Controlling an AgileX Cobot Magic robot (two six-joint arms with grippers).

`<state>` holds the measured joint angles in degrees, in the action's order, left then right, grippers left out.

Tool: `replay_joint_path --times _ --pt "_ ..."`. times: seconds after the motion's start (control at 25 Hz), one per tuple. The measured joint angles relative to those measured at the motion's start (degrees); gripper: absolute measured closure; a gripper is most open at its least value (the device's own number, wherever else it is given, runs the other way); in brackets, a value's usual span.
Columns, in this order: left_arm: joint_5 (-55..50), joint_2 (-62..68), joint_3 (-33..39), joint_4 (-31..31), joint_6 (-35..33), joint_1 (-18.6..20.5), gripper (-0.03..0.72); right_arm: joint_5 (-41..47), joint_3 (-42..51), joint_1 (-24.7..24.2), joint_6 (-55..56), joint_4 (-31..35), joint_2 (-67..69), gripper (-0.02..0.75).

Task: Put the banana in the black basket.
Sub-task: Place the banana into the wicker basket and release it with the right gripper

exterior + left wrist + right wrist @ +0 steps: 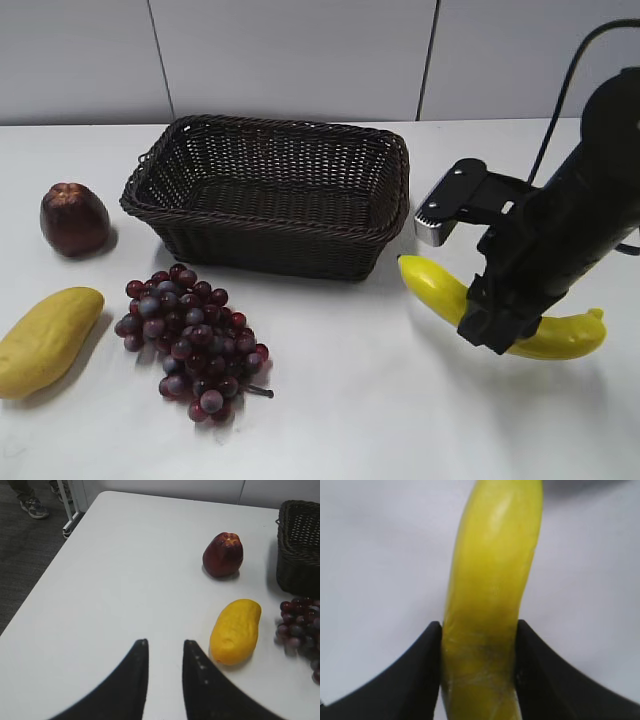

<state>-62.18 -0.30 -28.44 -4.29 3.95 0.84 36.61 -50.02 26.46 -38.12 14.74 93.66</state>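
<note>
**A:** ok so running left to right on the white worktop (340, 400): a dark red apple-ish fruit (73, 218) at the far left, and a fat dull-yellow mango thing (45, 338) in front of it. Next to those is a bunch of purple grapes (190, 340), lying just in front of the black basket (270, 192).

**B:** anything in the basket?

**A:** nope, all I can see is the bare woven bottom. The banana (440, 285) is to the right of it, near the basket's front right corner but apart from it.

**B:** and the hands?

**A:** the right hand (479, 650) is clamped on the banana, a finger pressed against each side partway along it. The banana's lifted a bit off the worktop. The left hand (164, 652) is over bare worktop with a narrow gap between its fingers, nothing in it. The mango sits just to its right, the apple further back.

**B:** anything blocking?

**A:** between banana and basket, nothing but worktop.
</note>
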Motion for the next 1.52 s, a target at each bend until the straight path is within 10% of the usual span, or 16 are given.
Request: replay_joint_path --times 0.6,1.52 --pt "0.0 0.0 0.0 0.0 0.0 0.0 0.458 4.3 -12.7 0.0 1.7 1.9 -10.2 0.393" --pt "0.0 0.0 0.0 0.0 0.0 0.0 0.458 0.0 -50.8 8.4 1.5 11.8 27.0 0.393"
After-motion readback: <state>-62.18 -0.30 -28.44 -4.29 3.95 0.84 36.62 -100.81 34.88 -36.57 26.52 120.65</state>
